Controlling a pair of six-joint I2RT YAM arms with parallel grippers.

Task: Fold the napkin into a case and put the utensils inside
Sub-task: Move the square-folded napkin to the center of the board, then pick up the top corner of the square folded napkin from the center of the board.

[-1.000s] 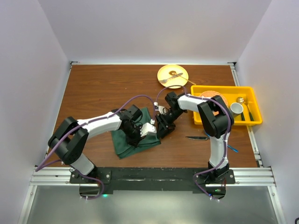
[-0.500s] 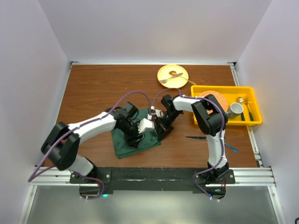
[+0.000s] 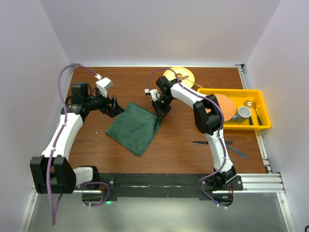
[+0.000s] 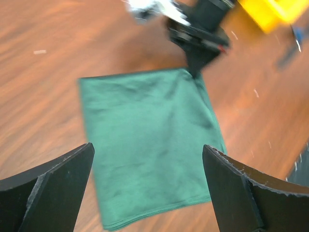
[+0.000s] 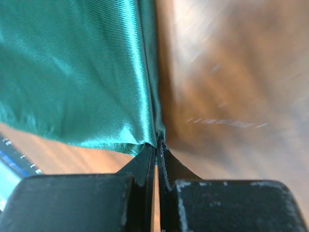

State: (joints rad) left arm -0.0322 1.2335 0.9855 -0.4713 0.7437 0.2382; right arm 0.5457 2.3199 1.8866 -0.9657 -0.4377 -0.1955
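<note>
The dark green napkin (image 3: 134, 128) lies folded flat as a slanted rectangle on the brown table; it fills the left wrist view (image 4: 149, 145) as well. My right gripper (image 3: 158, 114) is shut on the napkin's far right corner, its jaws pinching the cloth edge (image 5: 155, 144). Left of the napkin my left gripper (image 3: 115, 107) hovers open, its fingers (image 4: 63, 174) wide apart and nothing between them. The dark-handled knife (image 3: 205, 143) and the blue fork (image 3: 236, 151) lie on the table by the right arm's base.
A yellow plate (image 3: 178, 76) with a metal fork sits at the back. A yellow bin (image 3: 257, 107) at the right holds an orange plate, a cup and metal cutlery. The right arm arches over the table's centre.
The left gripper opened, let go of the napkin and drew back to the far left. The right gripper closed on the cloth's corner and pulled it backward, so the napkin now lies flatter.
</note>
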